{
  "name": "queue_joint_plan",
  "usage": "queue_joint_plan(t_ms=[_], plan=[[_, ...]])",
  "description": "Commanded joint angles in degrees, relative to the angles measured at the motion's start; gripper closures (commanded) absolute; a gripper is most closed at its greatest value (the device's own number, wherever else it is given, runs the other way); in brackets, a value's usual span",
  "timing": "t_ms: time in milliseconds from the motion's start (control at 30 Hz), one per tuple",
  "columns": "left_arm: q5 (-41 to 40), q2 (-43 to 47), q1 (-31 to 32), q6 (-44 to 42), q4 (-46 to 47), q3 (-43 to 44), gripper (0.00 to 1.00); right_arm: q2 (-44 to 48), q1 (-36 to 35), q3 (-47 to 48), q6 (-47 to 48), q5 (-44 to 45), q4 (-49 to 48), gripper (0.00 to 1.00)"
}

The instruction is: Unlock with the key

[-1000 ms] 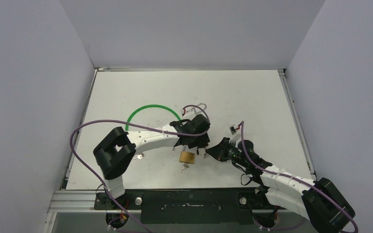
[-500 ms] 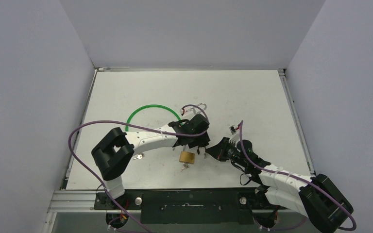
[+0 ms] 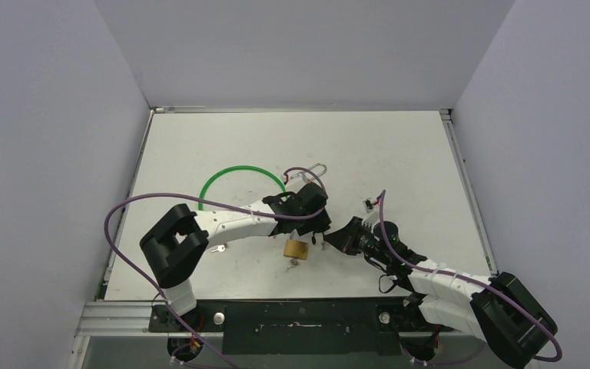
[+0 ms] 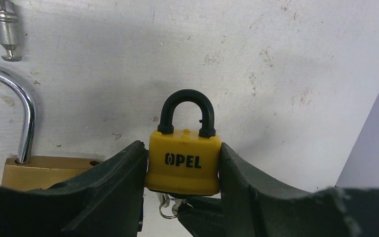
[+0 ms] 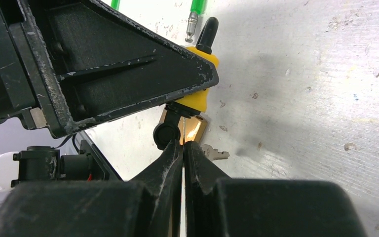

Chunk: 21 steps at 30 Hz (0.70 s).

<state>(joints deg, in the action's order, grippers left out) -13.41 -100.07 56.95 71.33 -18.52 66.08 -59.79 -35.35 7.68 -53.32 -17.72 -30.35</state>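
Note:
A yellow padlock (image 4: 183, 163) marked OPEL, with a black shackle, stands upright between my left gripper's fingers (image 4: 123, 173). My left gripper (image 3: 315, 229) is shut on its body. It also shows in the right wrist view (image 5: 197, 98), under the left fingers. A key with a black head (image 5: 168, 133) hangs from the padlock's underside. My right gripper (image 5: 183, 144) is shut just below the padlock, its tips pinched on the key. A key ring (image 4: 166, 210) hangs under the padlock. In the top view my right gripper (image 3: 333, 239) meets the left one.
A brass padlock (image 3: 297, 249) with a silver shackle (image 4: 27, 113) lies just left of the yellow one. A loose key (image 5: 215, 154) lies beside it and another key (image 3: 217, 248) further left. A green cable loop (image 3: 230, 173) lies behind the left arm.
Both arms have stayed almost still, keeping their grips. The padlock stays in the left gripper.

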Motion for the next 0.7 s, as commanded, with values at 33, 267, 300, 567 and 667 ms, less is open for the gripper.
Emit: queue_joint_plan(t_ms=[33,267,300,567,667], plan=[[1.5,3.2,1.1,1.9,3.9,-0.4,1.00,-1.0,0.1,1.3,-1.0,2.0,-7.6,1.00],[0.8,3.7,1.1,2.4,3.8,-0.9,1.00,0.6,0.2,0.8,-1.9,4.3,-6.1,1.00],[0.8,3.8,1.1,2.4,3.8,-1.0,1.00,1.0,0.3,0.8,-2.0,5.0,-5.4,1.00],[0.1,4.2,1.1,2.6,3.7,-1.2,1.00,1.1,1.7,0.4,-3.0,5.4,-4.3,1.00],[0.1,4.1,1.1,2.7,3.4,-1.3,1.00,1.2,1.9,0.5,-3.0,5.2,-4.3,1.00]])
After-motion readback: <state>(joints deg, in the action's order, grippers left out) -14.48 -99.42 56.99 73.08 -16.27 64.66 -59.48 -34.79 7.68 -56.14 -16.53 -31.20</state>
